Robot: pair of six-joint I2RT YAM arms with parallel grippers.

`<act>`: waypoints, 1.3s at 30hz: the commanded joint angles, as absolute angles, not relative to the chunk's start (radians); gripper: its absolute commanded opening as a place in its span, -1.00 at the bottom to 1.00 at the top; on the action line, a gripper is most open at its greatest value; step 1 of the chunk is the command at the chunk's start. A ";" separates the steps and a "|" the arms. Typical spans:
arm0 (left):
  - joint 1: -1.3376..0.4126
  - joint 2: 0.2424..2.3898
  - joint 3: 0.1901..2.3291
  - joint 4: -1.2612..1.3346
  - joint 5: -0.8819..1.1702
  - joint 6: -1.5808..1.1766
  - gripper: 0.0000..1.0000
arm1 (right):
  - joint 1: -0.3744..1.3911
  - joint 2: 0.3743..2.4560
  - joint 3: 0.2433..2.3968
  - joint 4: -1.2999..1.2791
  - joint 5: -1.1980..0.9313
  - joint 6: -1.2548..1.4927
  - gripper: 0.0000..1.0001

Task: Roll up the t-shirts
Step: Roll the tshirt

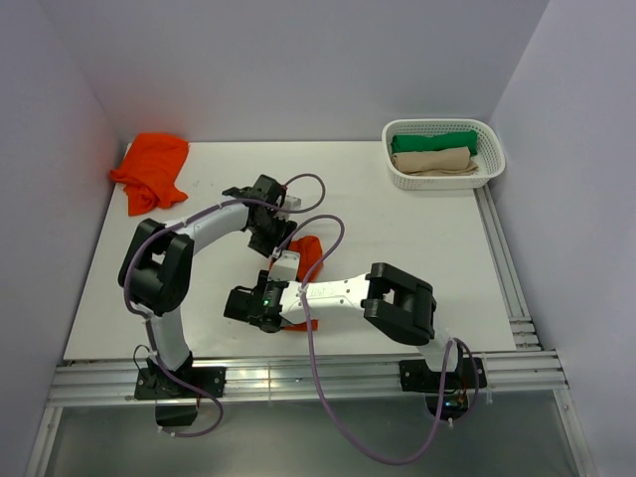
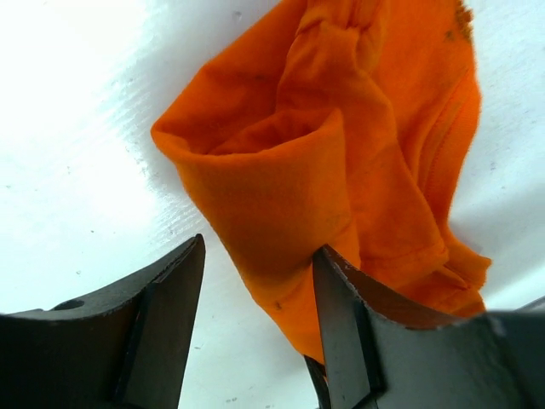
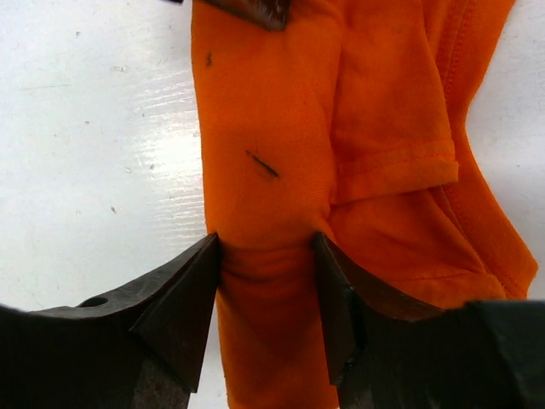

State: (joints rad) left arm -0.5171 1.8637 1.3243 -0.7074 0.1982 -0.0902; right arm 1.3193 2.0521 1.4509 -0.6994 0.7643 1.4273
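Cloth is the matter here: the orange tee (image 1: 308, 253) is thin, light and limp, so it folds and bunches at any touch and keeps no shape by itself. It is not fragile and not slippery on the pads, but a loose layer can slide out of the roll. A good hold is across the bunched thick part, where several layers lie together, not on one thin hem.

The tee lies on the table (image 1: 417, 248) near the middle, between the two grippers. A second orange tee (image 1: 151, 169) is heaped at the far left corner, and the basket (image 1: 442, 154) at the far right holds green and beige rolls.

The right gripper (image 3: 266, 294) is clamped on a narrow fold of the tee, both fingers pressing the cloth. The left gripper (image 2: 255, 294) stands apart; the cloth touches only its right finger, so it seems not to be holding.

The top view shows the whole layout but arms hide most of the tee. The wrist views show the folds, a sleeve hem and the finger contact.
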 commanded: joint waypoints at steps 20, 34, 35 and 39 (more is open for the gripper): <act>-0.425 1.921 1.529 -0.805 0.313 -0.032 0.18 | 1.281 1.947 1.183 -0.385 0.612 1.341 -0.43; -0.361 1.787 1.318 -0.684 0.578 0.078 0.23 | 1.147 1.793 0.569 0.624 0.252 1.341 -0.38; -0.360 1.779 1.307 -0.674 0.592 0.084 0.25 | 1.143 1.822 0.558 0.712 0.233 1.345 -0.38; -0.360 1.775 1.263 -0.637 0.620 0.094 0.26 | 1.117 1.899 0.538 0.863 0.141 1.365 -0.40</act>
State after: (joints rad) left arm -0.3595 1.8164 1.2839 -0.6998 0.5346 0.0536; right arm 1.1294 1.8133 0.5755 0.7567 0.2756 1.3567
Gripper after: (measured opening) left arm 0.629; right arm 0.349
